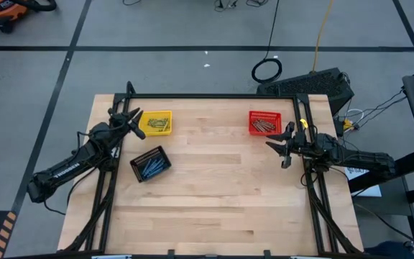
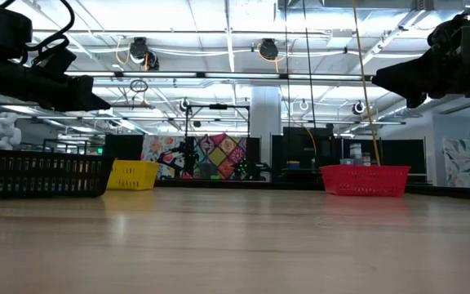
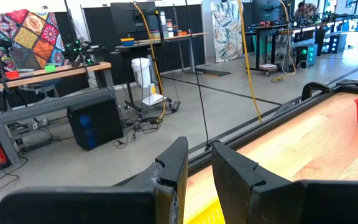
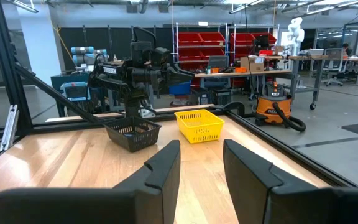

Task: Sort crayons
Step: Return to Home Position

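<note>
The crayons (image 1: 149, 167) lie sorted in the yellow basket (image 2: 133, 176), red basket (image 2: 364, 181) and black basket (image 2: 39, 175). The left gripper (image 3: 199, 152) and right gripper (image 4: 201, 149) are slightly parted and empty. Each arm should retract high, clear of the rims.

Table top: centre and near half open; baskets and arms crowd the far corners.
Wooden table (image 1: 221, 208) is bare across the middle and the whole near side, so there is a wide lane there. Yellow basket (image 1: 156, 123) sits far left, with the black basket (image 1: 150, 163) just nearer and a narrow gap between them. Red basket (image 1: 265, 122) sits far right, and a broad bare strip separates it from the yellow one. Left gripper (image 1: 135, 117) hangs at the yellow basket's outer edge. Right gripper (image 1: 277, 147) hangs just nearer than the red basket. In the low view both are up off the surface, with room beneath. Black frame rail (image 1: 214, 96) closes the far edge.
</note>
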